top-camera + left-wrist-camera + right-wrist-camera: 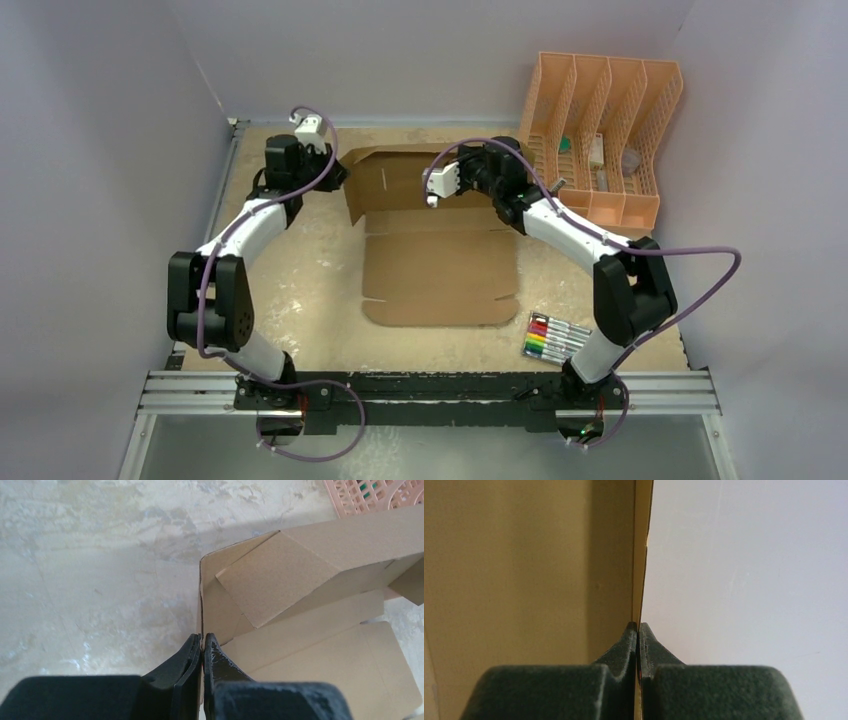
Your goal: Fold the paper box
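Paper box: we see a brown corrugated cardboard sheet in the middle of the table. Its near panel lies flat and its far walls are raised, so we judge it part-folded.
Left gripper: the jaws are pressed together on the thin top edge of the box's left wall, near the far left corner.
Right gripper: the jaws are closed tight on a thin cardboard edge, with brown board to its left and a pale grey enclosure wall behind.
How it will handle: we judge the board light and fairly stiff. It should bend cleanly along its creases but dent or spring back if it is forced elsewhere. Its matte face should grip well.
Where to hold: we would pinch wall edges close to a crease or corner, as both grippers do here, rather than in mid-panel.
Overhead view only: it shows the whole layout, with both arms reaching to the far side of the box, a peach organizer at the far right and a pack of markers near the right arm's base.
Left wrist view only: it shows an inner flap folded over inside the corner, and the flat floor panel beyond it.
Right wrist view only: it shows how squarely the edge sits between the pads, but we cannot tell from it which wall this is.
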